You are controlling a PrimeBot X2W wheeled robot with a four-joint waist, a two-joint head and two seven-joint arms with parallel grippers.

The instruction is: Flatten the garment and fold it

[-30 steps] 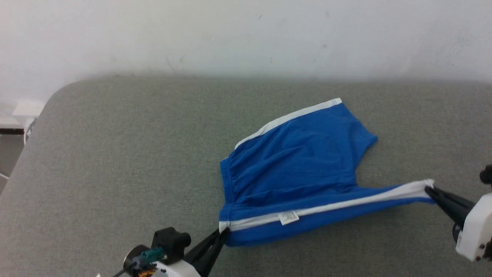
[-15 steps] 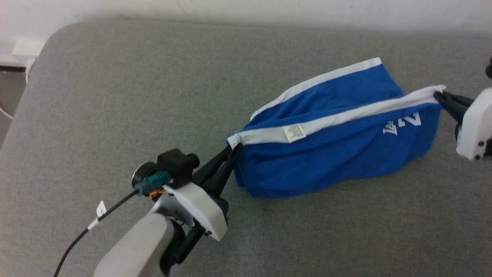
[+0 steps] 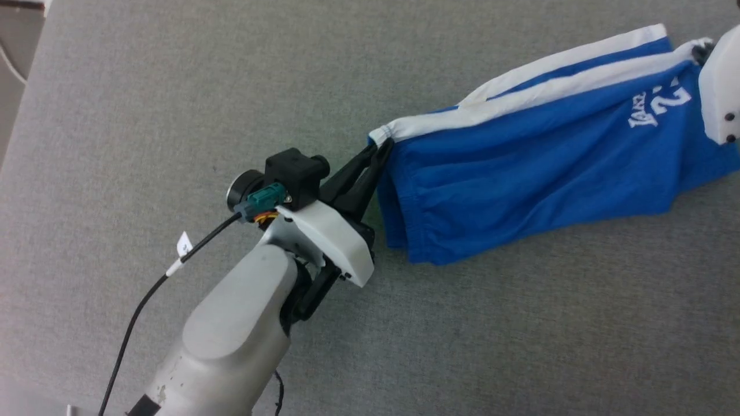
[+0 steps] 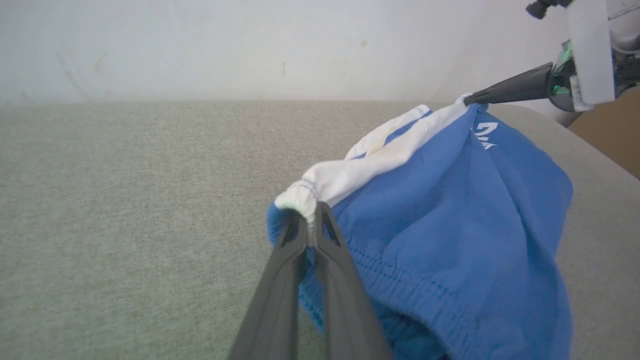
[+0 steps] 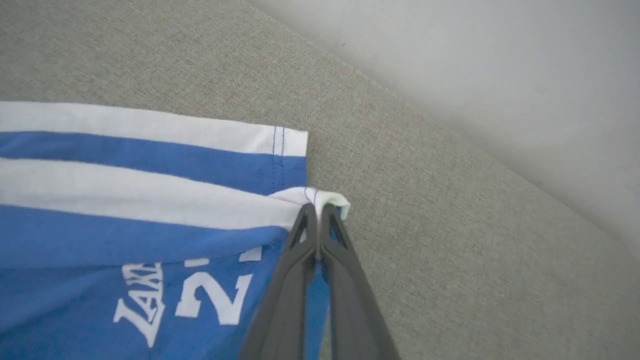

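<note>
Left hand (image 4: 311, 219) tight on garment's (image 3: 520, 167) waistband corner, right hand (image 5: 318, 211) tight on hem; print (image 5: 185, 300) close from right wrist.

The garment (image 3: 537, 162) stretches across the worktop's (image 3: 173, 115) right half, apparently toward its far edge. The left gripper (image 3: 383, 149) meets its left end, and the right gripper (image 5: 317, 212) its right end.

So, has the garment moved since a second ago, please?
Yes: the garment's near striped edge was lifted and carried across the grey table, away from the robot, up to its far stripe.
</note>
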